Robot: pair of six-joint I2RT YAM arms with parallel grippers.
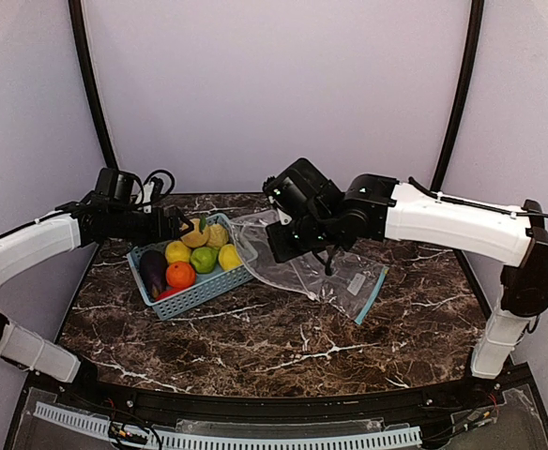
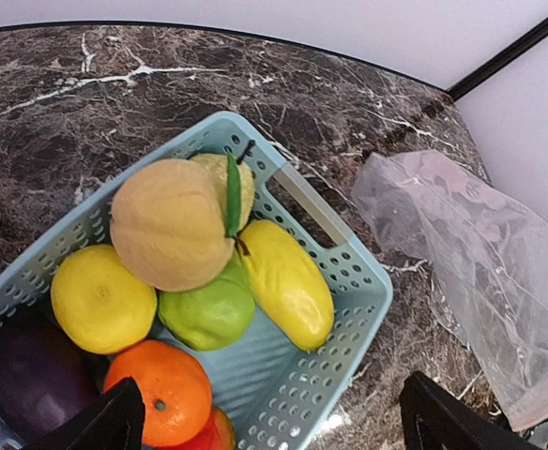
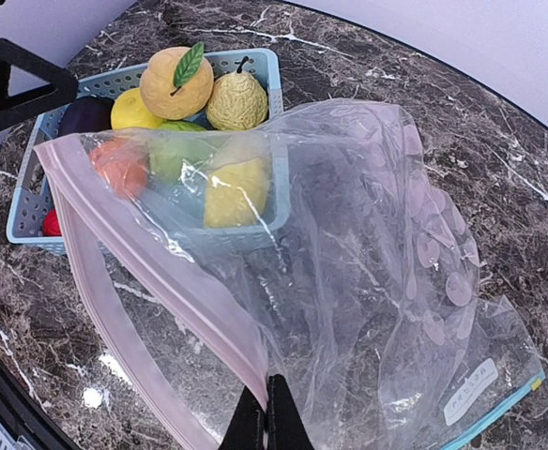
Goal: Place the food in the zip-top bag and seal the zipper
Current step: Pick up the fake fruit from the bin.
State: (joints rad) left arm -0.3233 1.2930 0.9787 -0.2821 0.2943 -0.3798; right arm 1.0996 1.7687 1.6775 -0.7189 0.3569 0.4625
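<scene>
Right claw pinches the clear zip-top plastic bag by its film, mouth raised just beside the light-blue perforated plastic basket — the glossy toy fruits and vegetables all lie inside that basket. Left claw hovers above the basket — jaws spread wide.

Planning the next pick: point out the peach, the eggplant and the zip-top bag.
peach (image 2: 169, 225): left wrist view, rounded top.
eggplant (image 2: 30, 375): left wrist view, glossy purple side.
zip-top bag (image 3: 358, 272): right wrist view, clear side panel.
</scene>
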